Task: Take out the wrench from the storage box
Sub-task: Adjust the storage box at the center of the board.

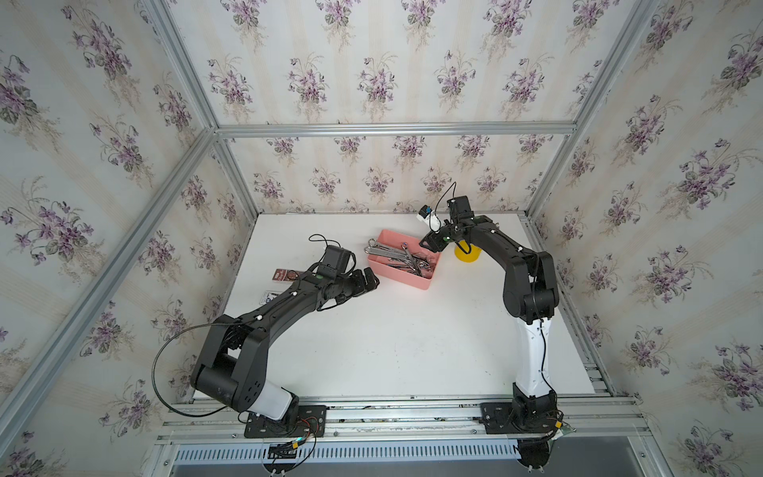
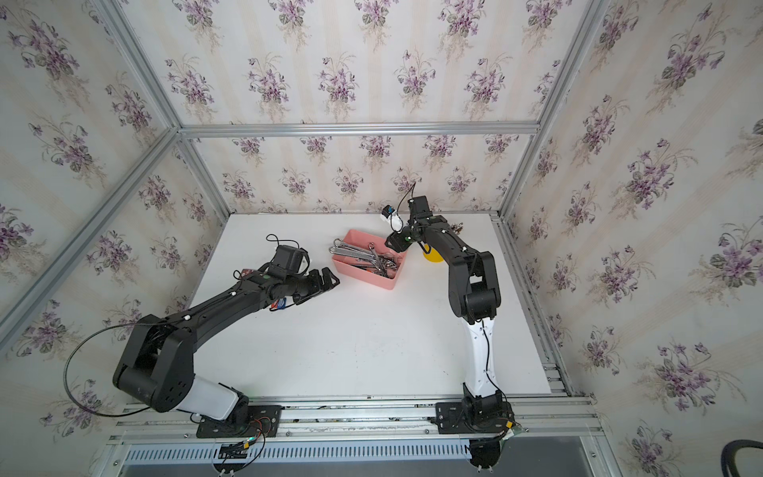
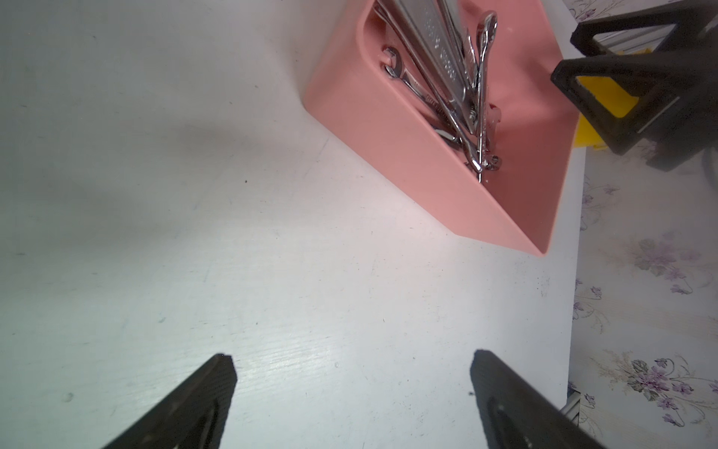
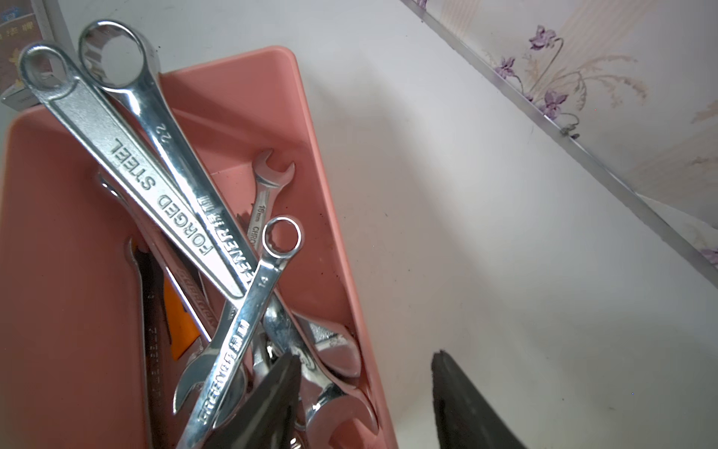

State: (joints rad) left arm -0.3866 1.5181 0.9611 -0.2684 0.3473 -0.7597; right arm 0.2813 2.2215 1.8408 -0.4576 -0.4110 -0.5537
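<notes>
Pink box [image 1: 396, 276]: we find it on the white table [image 1: 392, 351], toward the back, between the two arms.
Chrome wrenches [image 4: 248, 311]: we see several piled crosswise inside the box; two long ones poke their ring ends out over one short wall.
Right gripper [image 4: 365, 355]: jaws apart, clasping nothing; we see one finger [image 4: 268, 404] down among the wrench heads, and the other outside the box's long wall, over the table.
Left gripper [image 3: 351, 355]: spread wide and empty, above bare table near the box.
Yellow cup [image 1: 466, 257]: we see it just beside the box, partly hidden by the right arm.
</notes>
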